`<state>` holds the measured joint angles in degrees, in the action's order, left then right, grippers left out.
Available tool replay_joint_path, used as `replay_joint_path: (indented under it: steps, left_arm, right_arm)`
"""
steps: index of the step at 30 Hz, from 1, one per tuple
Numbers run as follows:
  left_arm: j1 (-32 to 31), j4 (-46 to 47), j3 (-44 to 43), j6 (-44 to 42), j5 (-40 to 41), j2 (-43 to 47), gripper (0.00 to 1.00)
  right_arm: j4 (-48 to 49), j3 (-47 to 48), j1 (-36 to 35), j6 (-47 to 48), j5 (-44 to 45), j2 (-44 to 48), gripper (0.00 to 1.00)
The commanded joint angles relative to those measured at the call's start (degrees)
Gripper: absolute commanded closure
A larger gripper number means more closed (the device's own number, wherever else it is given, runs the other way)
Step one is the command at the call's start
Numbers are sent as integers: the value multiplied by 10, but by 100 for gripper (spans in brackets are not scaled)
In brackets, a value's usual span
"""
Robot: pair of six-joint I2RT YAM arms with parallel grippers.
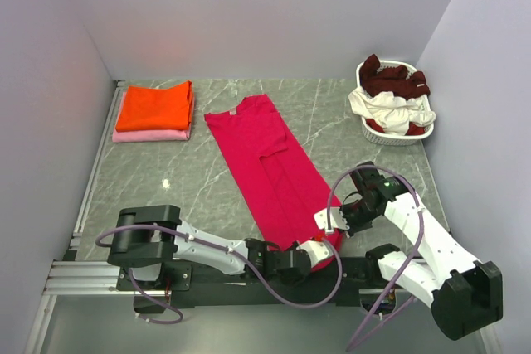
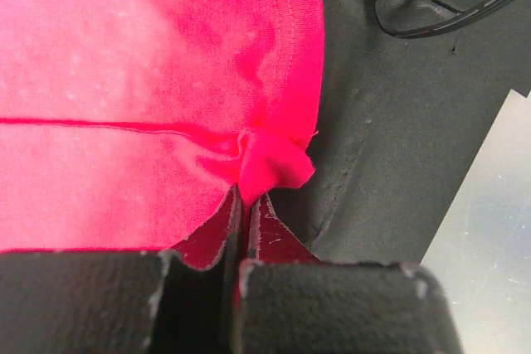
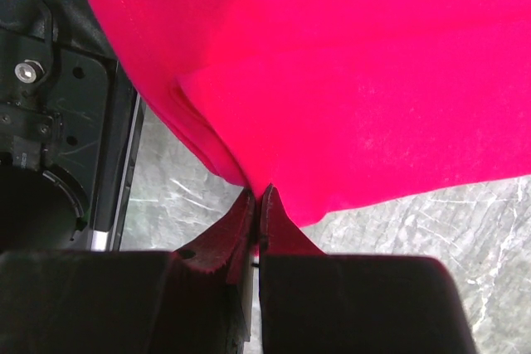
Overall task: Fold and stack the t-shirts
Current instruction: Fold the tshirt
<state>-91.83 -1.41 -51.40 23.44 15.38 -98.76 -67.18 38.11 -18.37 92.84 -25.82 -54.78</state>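
Crimson-pink t-shirt [image 1: 264, 159] hem in both end effectors [image 2: 245, 194] [image 3: 257, 195]

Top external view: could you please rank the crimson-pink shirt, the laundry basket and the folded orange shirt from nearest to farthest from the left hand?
1. The crimson-pink shirt, centre; its near hem is pinched in the left hand.
2. The laundry basket, far right corner.
3. The orange shirt, far left corner.

Top view: the near hem of the crimson-pink t-shirt [image 1: 264, 163] vanishes under the left gripper [image 1: 322, 253] and right gripper [image 1: 332, 230]. The pale pink shirt [image 1: 149, 135] is mostly buried under the orange shirt [image 1: 155, 107]. The heap [image 1: 390, 93] in the basket [image 1: 398, 138] is too tangled to count. Both wrist views crop the cloth.
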Motion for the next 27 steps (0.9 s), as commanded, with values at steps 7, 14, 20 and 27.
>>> replay_joint_path:
  steps: [7, 14, 20, 27]
  left_arm:
    - [44, 10, 77, -5, -86, 108, 99]
    - [223, 45, 120, -35, -149, 213, 99]
    - [402, 38, 83, -58, -187, 208, 99]
    - [524, 1, -25, -94, -226, 105, 99]
  right_arm:
    - [26, 62, 5, -70, -70, -59, 100]
    - [149, 199, 5, -235, -105, -205, 100]
    - [157, 415, 4, -328, -118, -411, 100]
    - [112, 646, 4, -376, -109, -619, 100]
